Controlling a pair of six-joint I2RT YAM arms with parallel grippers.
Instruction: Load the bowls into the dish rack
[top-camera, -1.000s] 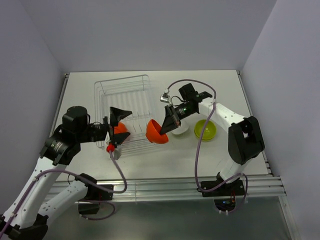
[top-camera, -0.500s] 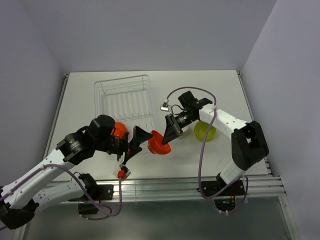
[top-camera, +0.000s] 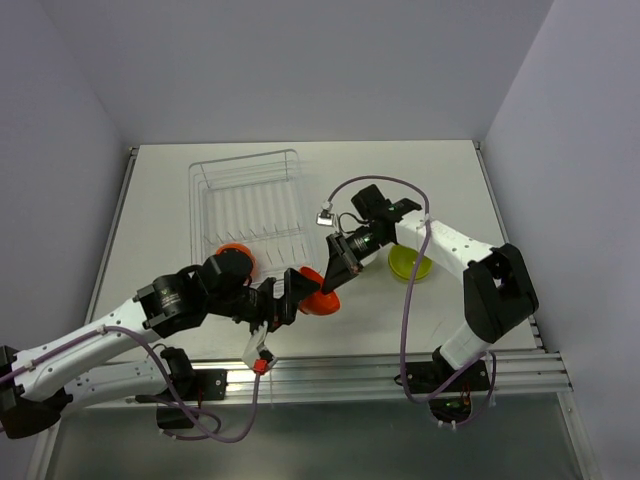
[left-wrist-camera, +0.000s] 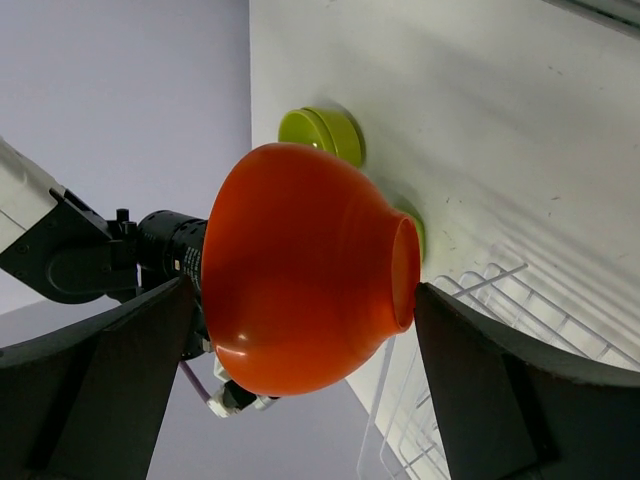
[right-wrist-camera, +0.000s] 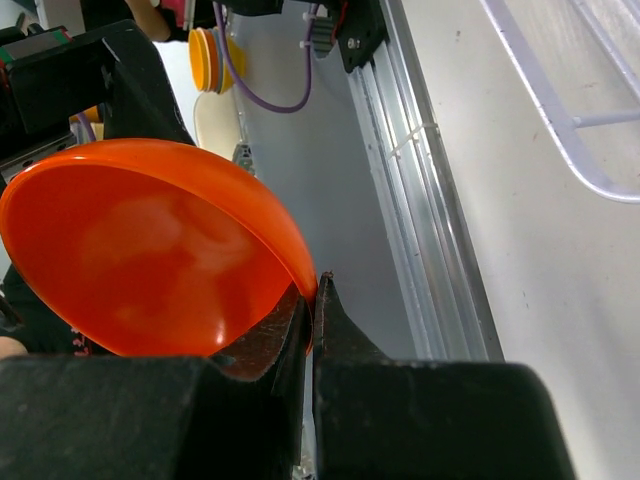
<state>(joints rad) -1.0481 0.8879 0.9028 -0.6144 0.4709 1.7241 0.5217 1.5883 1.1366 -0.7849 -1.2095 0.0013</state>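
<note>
An orange-red bowl (top-camera: 320, 300) hangs tilted above the table's near part. My right gripper (top-camera: 335, 275) is shut on its rim, as the right wrist view shows (right-wrist-camera: 313, 292). My left gripper (top-camera: 298, 296) stands open with one finger on each side of that bowl (left-wrist-camera: 300, 270). Whether they touch it I cannot tell. A second orange-red bowl (top-camera: 235, 258) sits in the near part of the wire dish rack (top-camera: 250, 200). A lime green bowl (top-camera: 410, 263) rests on the table to the right. In the left wrist view, two green bowls show (left-wrist-camera: 325, 135).
The metal rail (top-camera: 400, 365) runs along the table's near edge just below both grippers. The right arm's purple cable (top-camera: 405, 300) loops over the table. Grey walls close in the table on three sides.
My left arm has swung from the rack, where it left an orange-red bowl, toward the right. Its open fingers now flank the bowl that the right gripper has carried nearer.
</note>
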